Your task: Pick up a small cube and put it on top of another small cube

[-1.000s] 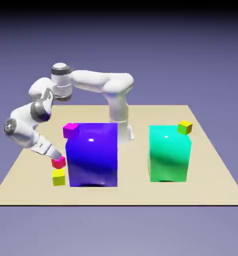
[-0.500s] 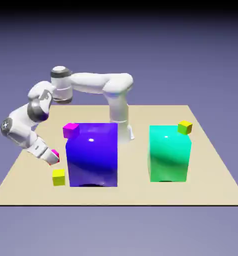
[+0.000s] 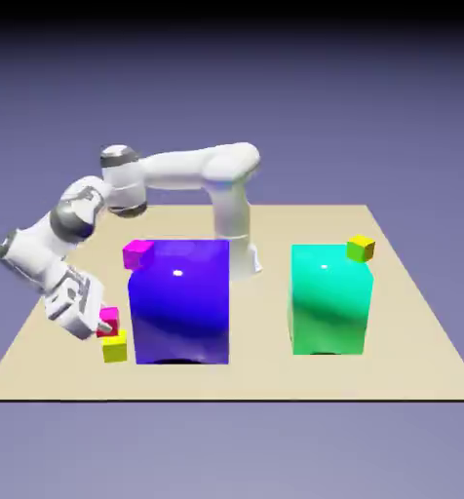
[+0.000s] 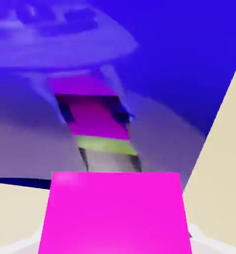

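My gripper (image 3: 103, 323) is shut on the small crimson cube (image 3: 108, 319), low at the exterior view's left. The cube hangs just over the top far edge of a small yellow cube (image 3: 115, 348) on the table; whether they touch I cannot tell. Both are close beside the big blue cube (image 3: 179, 302). In the hand view the crimson cube (image 4: 115, 213) fills the bottom and hides the fingertips. The big blue cube's glossy side (image 4: 179, 64) mirrors it, with a yellow strip below the reflection.
A small purplish magenta cube (image 3: 136, 253) sits on the blue cube's top left corner. A big teal cube (image 3: 331, 297) stands to the exterior view's right with a small yellow cube (image 3: 361, 249) on its top. The tan table (image 3: 411, 331) ends near the front.
The hand swung left and up with the crimson cube, away from above the yellow cube, then rolled and came back down to the yellow cube's top edge.
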Tool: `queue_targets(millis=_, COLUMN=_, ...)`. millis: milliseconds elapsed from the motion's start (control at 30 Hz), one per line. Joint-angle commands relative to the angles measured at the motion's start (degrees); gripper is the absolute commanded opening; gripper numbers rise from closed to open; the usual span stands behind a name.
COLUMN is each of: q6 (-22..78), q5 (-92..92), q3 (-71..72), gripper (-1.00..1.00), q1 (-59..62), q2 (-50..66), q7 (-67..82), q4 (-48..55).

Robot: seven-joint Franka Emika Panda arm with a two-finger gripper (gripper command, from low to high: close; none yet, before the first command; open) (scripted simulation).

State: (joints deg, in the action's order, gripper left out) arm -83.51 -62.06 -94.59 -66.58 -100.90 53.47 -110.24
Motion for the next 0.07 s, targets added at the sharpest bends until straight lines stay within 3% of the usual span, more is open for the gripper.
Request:
queue_targets(millis=0, q6=1.81, q5=1.76, q3=2.07, gripper=1.00, q1=-0.83, q2=1.24, q7=0.19, q4=1.87)
queue_targets(millis=33, q6=3.62, q5=3.52, q3=4.15, gripper=1.00, q1=-1.67, q2=2.48, q7=0.38, q4=3.73)
